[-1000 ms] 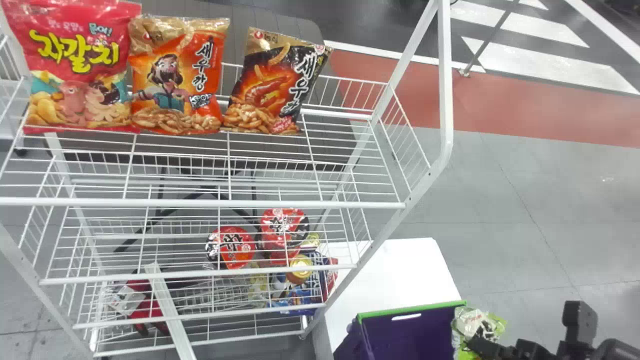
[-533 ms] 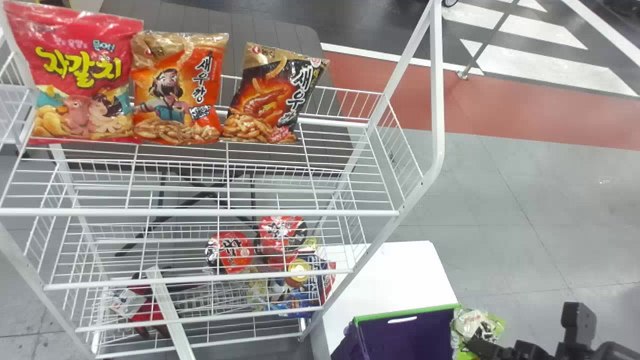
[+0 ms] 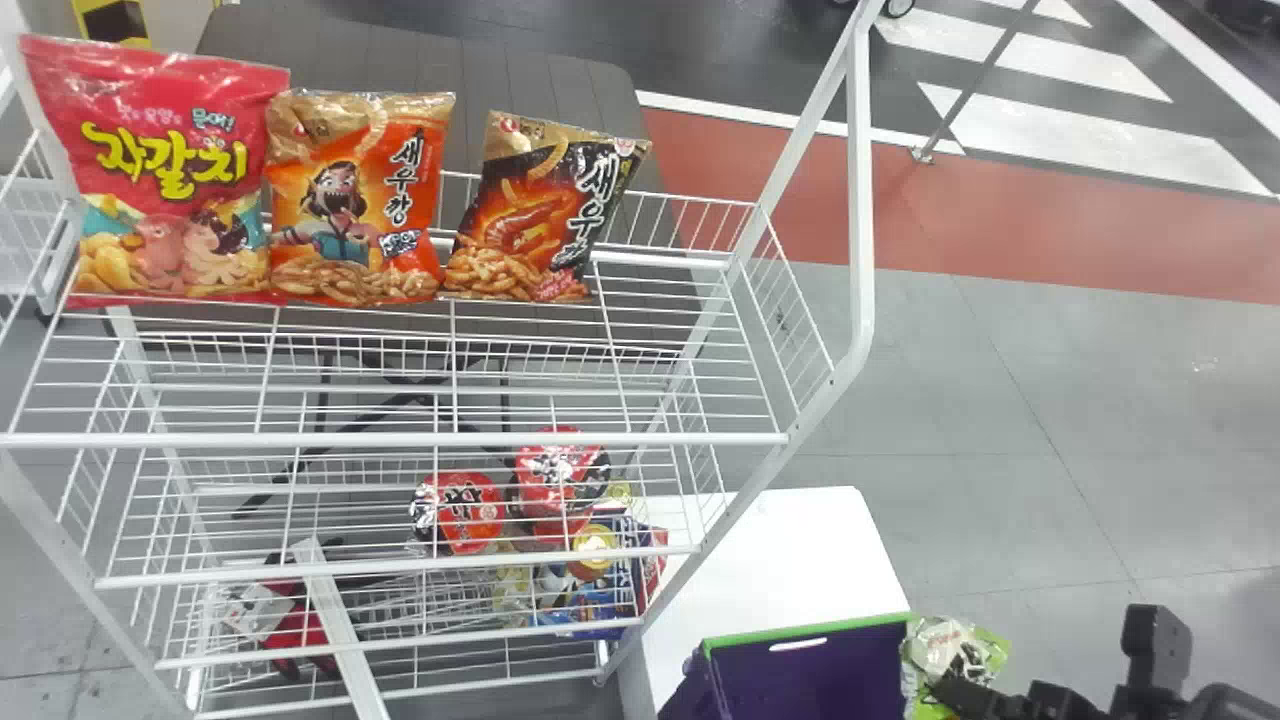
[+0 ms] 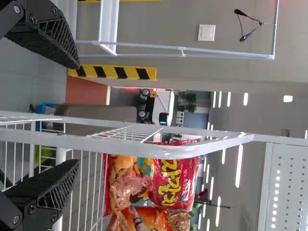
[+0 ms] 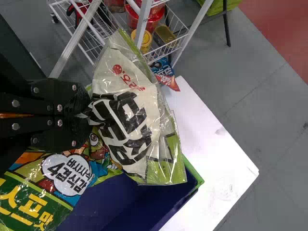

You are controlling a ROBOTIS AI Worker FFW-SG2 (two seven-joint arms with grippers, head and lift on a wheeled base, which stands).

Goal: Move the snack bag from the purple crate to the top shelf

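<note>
Green-and-white snack bag (image 5: 139, 120) is pinched by right hand (image 5: 86, 114) near purple crate (image 3: 810, 668), top shelf (image 3: 400, 439) being placed higher, leftward.

I am seeing Korean lettering: yellow on the red bag (image 3: 165, 170), black on the orange bag (image 3: 355, 200) and my held snack bag (image 5: 139, 110), white on the black bag (image 3: 535, 215).

Red plastic pillow-shaped bag (image 3: 165, 175), orange plastic bag (image 3: 355, 200), black plastic bag (image 3: 535, 215) are standing left to right along back of white wire top shelf (image 3: 690, 438). White rectangular surface (image 3: 790, 560) is standing right of lower shelves (image 3: 400, 566), purple boxy plastic crate (image 3: 815, 670) sitting at near end.
</note>
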